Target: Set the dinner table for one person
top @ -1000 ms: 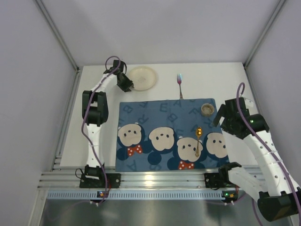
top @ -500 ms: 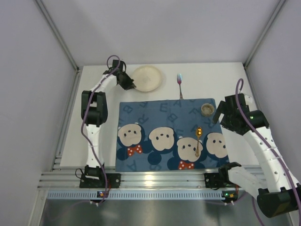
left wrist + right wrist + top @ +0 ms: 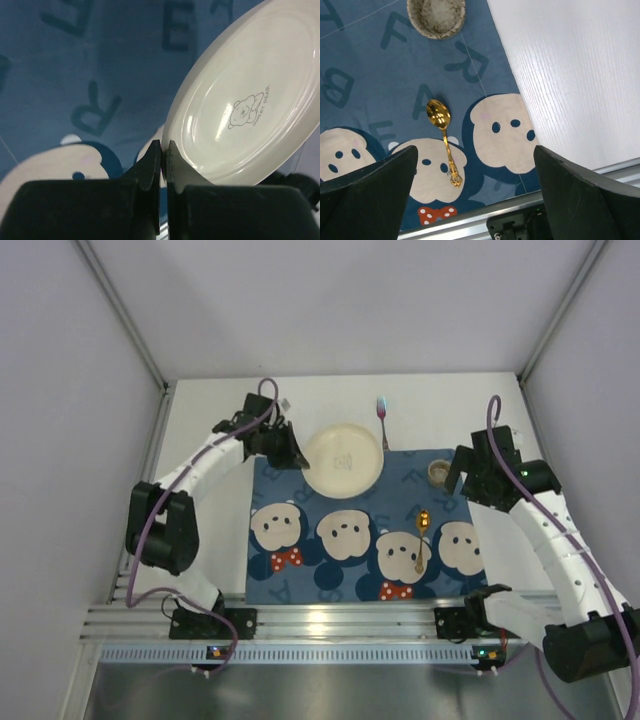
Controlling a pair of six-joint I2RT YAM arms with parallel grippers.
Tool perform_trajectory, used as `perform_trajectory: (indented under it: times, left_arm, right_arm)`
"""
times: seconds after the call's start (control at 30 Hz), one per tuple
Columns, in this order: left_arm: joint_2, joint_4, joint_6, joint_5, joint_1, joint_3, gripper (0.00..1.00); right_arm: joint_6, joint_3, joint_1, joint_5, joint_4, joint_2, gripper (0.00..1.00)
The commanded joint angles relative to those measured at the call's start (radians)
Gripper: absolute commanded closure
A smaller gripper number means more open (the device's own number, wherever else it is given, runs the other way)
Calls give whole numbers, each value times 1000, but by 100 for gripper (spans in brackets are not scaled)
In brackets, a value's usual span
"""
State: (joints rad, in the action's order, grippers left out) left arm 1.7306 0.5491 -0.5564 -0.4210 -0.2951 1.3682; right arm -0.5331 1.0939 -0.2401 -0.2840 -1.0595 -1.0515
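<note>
- L gripper (image 3: pixel 161 147): my jaws are clenched on the left rim of the plate (image 3: pixel 343 461). Thin edge is pinched between the tips, barely a gap.
- R gripper (image 3: pixel 475 150): jaws spread wide, nothing in them. Hangs over the right part of the placemat (image 3: pixel 350 530).
- Task item, dinner table (image 3: pixel 450 405): white matte top filling mid-frame of top view. Mat lies centre-low on it.
- Plate posn: upper centre of top view, straddling the mat's upper edge. Wrist view suggests it is tilted and off the cloth; can't confirm.
- Key relation: plate extends to the right of my L jaws in top view. It is round, so no long axis. L arm has it; R arm is near but idle. Mat centre lies down-frame of the plate.
- Neighbours: fork (image 3: pixel 381 412) on bare table just up-right of the plate, axis up-down. Small bowl (image 3: pixel 440 472) at mat's upper right. Gold spoon (image 3: pixel 422 540) right of mat centre, handle down-frame.
- Surface/room: cloth flat. Judged enough space left of the spoon for set-down.
- Risk: glossy rim, narrow grip; plate may pivot.
</note>
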Motion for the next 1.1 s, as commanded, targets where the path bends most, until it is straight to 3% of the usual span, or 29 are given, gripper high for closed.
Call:
perform_trajectory:
  times: [0.0,0.13,0.3,0.67,0.83,0.9,0.97,1.0,1.07]
  left_arm:
    - [-101,57,84,7,-114,-137,100]
    - [-187,2,30,57,-255,-338,100]
    - [-224,-27,-33,140,-344,-441,100]
    - [-198,-101,-129,252,-414,-437,100]
    - [-164,-51,-137,315,-430,-422,99]
    - [-177,-32,-126,344,-435,-428,89]
    - [-222,-37,-125,358,-438,-440,69]
    - [-238,-41,-125,358,-438,-451,51]
    - [-276,-38,-122,355,-438,-455,37]
  right_arm:
    - [47,55,-1,25,70,-15,0]
    - [67,78,-1,68,101,-39,0]
    - [90,151,-2,130,179,-131,0]
    - [121,382,-19,238,289,-456,0]
    - [101,536,-54,253,305,-655,0]
    - [102,602,-82,256,288,-769,1]
    - [99,704,-108,235,250,-871,1]
    - [97,739,-113,221,240,-905,1]
    - [90,837,-125,210,219,-1001,1]
